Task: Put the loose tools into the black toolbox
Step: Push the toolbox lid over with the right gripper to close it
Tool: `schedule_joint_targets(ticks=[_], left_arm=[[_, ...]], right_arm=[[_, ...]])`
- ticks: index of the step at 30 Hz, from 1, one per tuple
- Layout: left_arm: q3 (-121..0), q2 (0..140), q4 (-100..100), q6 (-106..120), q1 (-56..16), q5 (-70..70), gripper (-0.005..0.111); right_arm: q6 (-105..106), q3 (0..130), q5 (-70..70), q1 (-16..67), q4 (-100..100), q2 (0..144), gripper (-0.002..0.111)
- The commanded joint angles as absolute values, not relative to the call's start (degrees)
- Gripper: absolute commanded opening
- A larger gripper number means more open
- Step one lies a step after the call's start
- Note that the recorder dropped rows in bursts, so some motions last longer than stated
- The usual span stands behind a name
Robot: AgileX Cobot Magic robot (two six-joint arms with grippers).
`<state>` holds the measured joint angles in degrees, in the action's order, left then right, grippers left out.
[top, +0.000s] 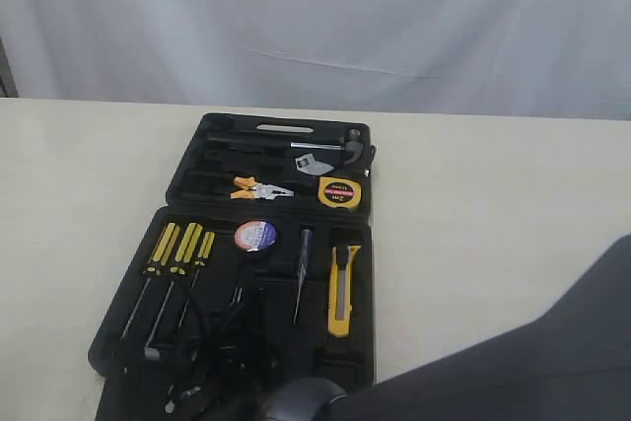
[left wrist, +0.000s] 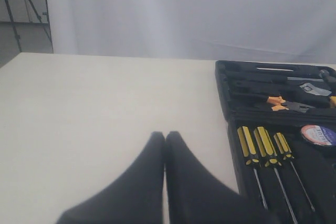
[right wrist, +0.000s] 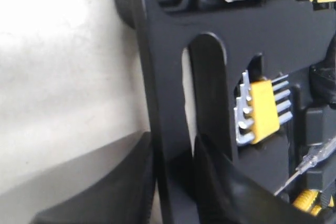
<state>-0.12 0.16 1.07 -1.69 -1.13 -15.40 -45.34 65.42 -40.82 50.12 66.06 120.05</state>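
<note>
The black toolbox [top: 367, 322] lies open on the pale table. In its far half sit the yellow tape measure [top: 337, 192] and the orange-handled pliers [top: 258, 188]. The near half holds the dark tape roll [top: 255, 236] and the long yellow utility knife [top: 341, 288]. My right gripper [right wrist: 173, 145] straddles the handle bar [right wrist: 167, 98] on the toolbox's near edge, one finger on each side, closed against it. The exterior view shows only the right arm [top: 513, 372]. My left gripper [left wrist: 165, 136] is shut and empty over bare table, left of the toolbox [left wrist: 231, 114].
Three yellow-and-black screwdrivers [top: 177, 248] lie in the near half, and a yellow-holdered hex key set [right wrist: 262, 111] sits close to the handle. A hammer [top: 325, 147] rests along the far half. A white curtain hangs behind the table.
</note>
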Motion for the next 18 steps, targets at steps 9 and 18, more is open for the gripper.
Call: schedule_joint_targets(ticks=[9, 18], left_arm=[[0.0, 0.0, 1.2, -1.7, -1.2, -15.4, 0.000], [0.0, 0.0, 1.2, -1.7, -1.2, -15.4, 0.000]], right_arm=[[-36.6, 65.2, -42.3, 49.5, 60.5, 114.8, 0.000], [-18.6, 65.2, -42.5, 50.4, 43.1, 105.0, 0.000]])
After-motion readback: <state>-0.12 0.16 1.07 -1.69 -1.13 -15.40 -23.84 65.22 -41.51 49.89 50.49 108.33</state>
